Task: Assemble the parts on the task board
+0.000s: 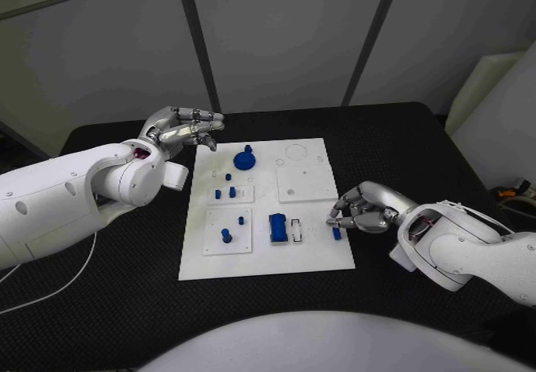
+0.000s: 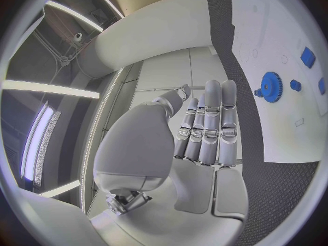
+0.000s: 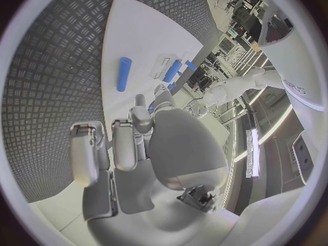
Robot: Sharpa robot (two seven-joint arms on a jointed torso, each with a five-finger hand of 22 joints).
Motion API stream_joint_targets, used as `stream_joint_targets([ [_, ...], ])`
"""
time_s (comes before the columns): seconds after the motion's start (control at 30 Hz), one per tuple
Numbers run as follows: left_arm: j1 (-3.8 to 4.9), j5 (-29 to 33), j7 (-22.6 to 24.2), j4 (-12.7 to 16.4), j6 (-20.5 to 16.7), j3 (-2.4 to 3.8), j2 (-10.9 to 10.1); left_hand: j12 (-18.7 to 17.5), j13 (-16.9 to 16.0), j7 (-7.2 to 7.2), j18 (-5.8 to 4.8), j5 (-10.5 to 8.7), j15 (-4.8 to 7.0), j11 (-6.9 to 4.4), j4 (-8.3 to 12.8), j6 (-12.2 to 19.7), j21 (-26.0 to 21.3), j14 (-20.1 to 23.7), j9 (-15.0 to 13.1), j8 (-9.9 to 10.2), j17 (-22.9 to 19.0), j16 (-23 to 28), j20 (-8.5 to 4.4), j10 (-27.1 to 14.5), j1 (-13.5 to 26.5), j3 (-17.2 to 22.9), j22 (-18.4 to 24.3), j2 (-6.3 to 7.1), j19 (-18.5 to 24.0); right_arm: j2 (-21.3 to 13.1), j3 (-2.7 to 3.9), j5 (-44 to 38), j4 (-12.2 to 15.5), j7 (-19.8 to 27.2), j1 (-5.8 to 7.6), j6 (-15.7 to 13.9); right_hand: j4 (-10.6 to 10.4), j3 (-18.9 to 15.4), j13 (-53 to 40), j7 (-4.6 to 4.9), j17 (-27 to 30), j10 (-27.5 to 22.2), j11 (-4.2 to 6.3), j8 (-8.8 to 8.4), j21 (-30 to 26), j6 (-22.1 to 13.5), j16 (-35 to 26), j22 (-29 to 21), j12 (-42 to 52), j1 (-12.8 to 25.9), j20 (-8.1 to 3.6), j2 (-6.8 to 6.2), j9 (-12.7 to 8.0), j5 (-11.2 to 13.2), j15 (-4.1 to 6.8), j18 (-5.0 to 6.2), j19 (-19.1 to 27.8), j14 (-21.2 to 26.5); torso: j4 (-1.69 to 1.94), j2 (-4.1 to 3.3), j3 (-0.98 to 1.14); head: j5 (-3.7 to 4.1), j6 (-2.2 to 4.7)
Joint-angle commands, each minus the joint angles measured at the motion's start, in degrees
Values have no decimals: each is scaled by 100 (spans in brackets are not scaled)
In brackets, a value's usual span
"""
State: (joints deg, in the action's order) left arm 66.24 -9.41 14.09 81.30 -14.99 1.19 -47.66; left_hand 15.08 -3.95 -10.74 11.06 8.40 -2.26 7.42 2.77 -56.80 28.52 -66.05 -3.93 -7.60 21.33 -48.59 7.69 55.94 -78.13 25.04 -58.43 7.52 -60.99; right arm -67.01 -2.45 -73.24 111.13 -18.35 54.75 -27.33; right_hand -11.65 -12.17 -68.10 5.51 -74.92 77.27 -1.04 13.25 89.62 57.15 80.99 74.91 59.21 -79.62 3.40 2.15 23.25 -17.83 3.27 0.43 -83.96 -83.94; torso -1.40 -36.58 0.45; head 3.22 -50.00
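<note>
Right hand [image 1: 359,213] reaching for the blue pin [image 1: 336,232] at the task board's [image 1: 318,260] right edge.
Its fingers are hovering curled but empty above the pin; the left hand [image 1: 184,128] is waiting, fingers straight and empty. Next: pinch and lift.

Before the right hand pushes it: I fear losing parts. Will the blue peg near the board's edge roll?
Probably: the peg is a smooth cylinder lying on its side on the flat board. It lies close to the edge, so a sideways push might send it off. It looks rigid and likely light, small beside the right hand.
</note>
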Motion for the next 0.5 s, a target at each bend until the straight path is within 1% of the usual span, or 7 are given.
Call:
stream_joint_targets([
  [0.03, -20, 10, 39, 36, 7, 4, -7, 20, 1, -13, -60, -6, -11, -1, -3, 41, -18, 1, 2, -32, -6, 24, 15, -57, -11, -27, 8, -54, 1, -44, 0, -535, 14, -362, 4, 48, -37, -54, -4, -2, -167, 24, 18, -43, 28, 90, -11, 1501, -26, 30, 18, -71, -43, -50, -31, -40, -595, -350, 6, -4, 15, 47, 11],
  [0.07, -26, 10, 39, 39, 7, 4, -7, 20, 1, -13, -60, -6, -11, -1, -3, 41, -18, 1, 2, -32, -6, 24, 15, -57, -11, -27, 8, -54, 1, -48, -1, -590, 10, -401, 4, 59, -42, -62, -15, -6, -171, 33, 20, -45, 31, 108, -9, 1503, -12, 34, 17, -74, -47, -54, -29, -40, -597, -351, 10, -3, 11, 55, 13],
  [0.1, -34, 10, 39, 42, 9, 4, -8, 20, 1, -13, -60, -6, -11, -1, -3, 41, -18, 1, 2, -32, -6, 24, 15, -57, -11, -27, 8, -54, 1, -48, -1, -660, 4, -450, 3, 76, -48, -70, -20, -10, -173, 39, 23, -47, 34, 126, -8, 1507, -5, 37, 16, -79, -52, -59, -28, -42, -601, -352, 9, -2, 15, 59, 14],
  [0.23, -55, 10, 41, 47, 13, 4, -12, 20, 1, -13, -60, -6, -11, -1, -3, 41, -18, 1, 2, -32, -6, 24, 15, -57, -11, -27, 8, -54, 1, -38, -2, -912, -16, -633, 0, 149, -67, -104, -80, -33, -195, 86, 40, -57, 38, 213, 8, 1509, 75, 36, 6, -100, -72, -144, -14, -43, -604, -357, 20, -2, 0, 79, 20],
  [0.33, -67, 10, 41, 43, 14, 4, -16, 28, 0, -12, -61, -6, -11, -1, 1, 41, -20, 1, 1, -36, -11, 24, 15, -63, -15, -32, 10, -57, -1, 0, -3, -1084, -52, -783, -1, 256, -86, -140, -258, -51, -306, 200, 54, -61, 38, 281, 85, 1509, 324, 45, -5, -125, -78, -202, -1, -43, -604, -380, 16, -7, 1, 86, 22],
  [0.37, -70, 10, 42, 42, 14, 4, -15, 28, 0, -12, -61, -6, -11, -1, 1, 41, -20, 1, 1, -36, -11, 24, 15, -63, -15, -32, 10, -57, -1, 19, -3, -1122, -68, -831, -2, 298, -90, -148, -282, -53, -324, 216, 57, -62, 38, 291, 98, 1509, 357, 49, -7, -132, -78, -205, 0, -43, -604, -384, 14, -7, -3, 91, 21],
  [0.5, -78, 10, 43, 44, 20, 4, -14, 28, 0, -12, -61, -6, -11, -1, 1, 41, -20, 1, 1, -36, -11, 24, 15, -63, -15, -32, 10, -57, -1, 83, -4, -1266, -116, -975, -6, 405, -106, -170, -343, -62, -353, 252, 64, -60, 38, 328, 118, 1509, 440, 63, -12, -143, -75, -212, 5, -43, -604, -390, 24, -12, -5, 99, 6],
])
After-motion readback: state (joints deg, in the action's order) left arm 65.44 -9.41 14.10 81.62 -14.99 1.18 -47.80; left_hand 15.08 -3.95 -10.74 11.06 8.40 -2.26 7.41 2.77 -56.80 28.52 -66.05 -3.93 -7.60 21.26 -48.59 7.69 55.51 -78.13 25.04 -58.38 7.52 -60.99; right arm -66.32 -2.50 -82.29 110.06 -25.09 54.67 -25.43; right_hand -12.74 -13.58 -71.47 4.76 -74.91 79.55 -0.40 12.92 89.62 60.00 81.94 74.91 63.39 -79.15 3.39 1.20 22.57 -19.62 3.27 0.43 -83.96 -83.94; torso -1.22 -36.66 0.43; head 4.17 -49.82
